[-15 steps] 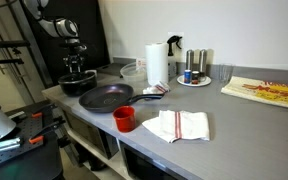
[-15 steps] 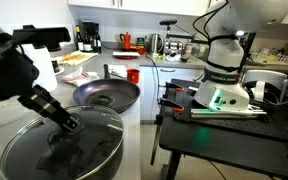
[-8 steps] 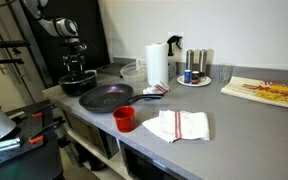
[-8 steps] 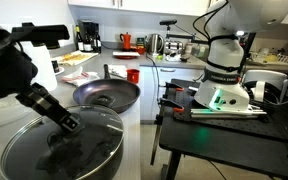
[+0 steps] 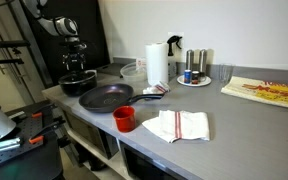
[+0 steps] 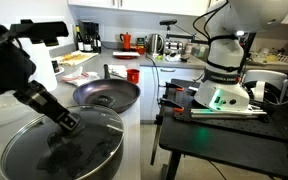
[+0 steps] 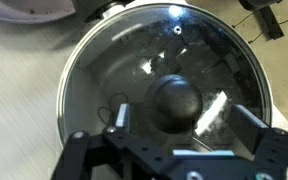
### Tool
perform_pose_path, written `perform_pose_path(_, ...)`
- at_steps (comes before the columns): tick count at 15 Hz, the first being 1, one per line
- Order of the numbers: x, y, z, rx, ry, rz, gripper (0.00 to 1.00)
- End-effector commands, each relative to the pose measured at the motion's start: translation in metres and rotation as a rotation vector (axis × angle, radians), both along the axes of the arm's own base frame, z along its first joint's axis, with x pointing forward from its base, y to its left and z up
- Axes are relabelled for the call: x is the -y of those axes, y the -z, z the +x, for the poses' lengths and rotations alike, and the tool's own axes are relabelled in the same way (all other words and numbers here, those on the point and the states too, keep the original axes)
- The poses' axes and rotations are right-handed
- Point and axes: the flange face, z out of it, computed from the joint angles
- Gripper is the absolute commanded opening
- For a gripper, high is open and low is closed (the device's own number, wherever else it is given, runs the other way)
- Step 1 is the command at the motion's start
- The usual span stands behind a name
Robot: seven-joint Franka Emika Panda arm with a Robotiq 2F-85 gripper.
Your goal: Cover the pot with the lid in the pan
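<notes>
The pot [image 5: 77, 84] stands at the counter's far end, and the glass lid [image 7: 164, 70] with its dark knob [image 7: 176, 100] lies flat on its rim. The lid [image 6: 59, 148] fills the near corner of an exterior view. My gripper [image 7: 182, 118] hangs right over the lid, open, with a finger [image 7: 119, 115] on each side of the knob and a gap between pads and knob. It shows above the pot in both exterior views [image 5: 75, 68] [image 6: 68, 124]. Beside the pot, the pan [image 5: 106, 97] [image 6: 106, 95] holds nothing, its handle pointing away.
A red cup [image 5: 124, 119] and a white cloth [image 5: 176, 125] lie near the counter's front edge. A paper towel roll [image 5: 157, 63], a plate of shakers [image 5: 194, 72], a glass [image 5: 224, 74] and a flat package [image 5: 269, 92] sit further along. A black cart [image 6: 224, 120] stands beside the counter.
The jaws have spread away from the knob, leaving the lid resting on the pot. The arm has hardly shifted.
</notes>
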Motion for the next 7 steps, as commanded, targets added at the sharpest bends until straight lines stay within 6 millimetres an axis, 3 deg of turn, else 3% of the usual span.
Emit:
perform_pose_path(1,-0.0008,-0.0005,0.0008,0.0,0.001,-0.001,1.0)
perform_pose_path(7,-0.0007,-0.0008,0.0009,0.001,0.002,-0.001,1.0)
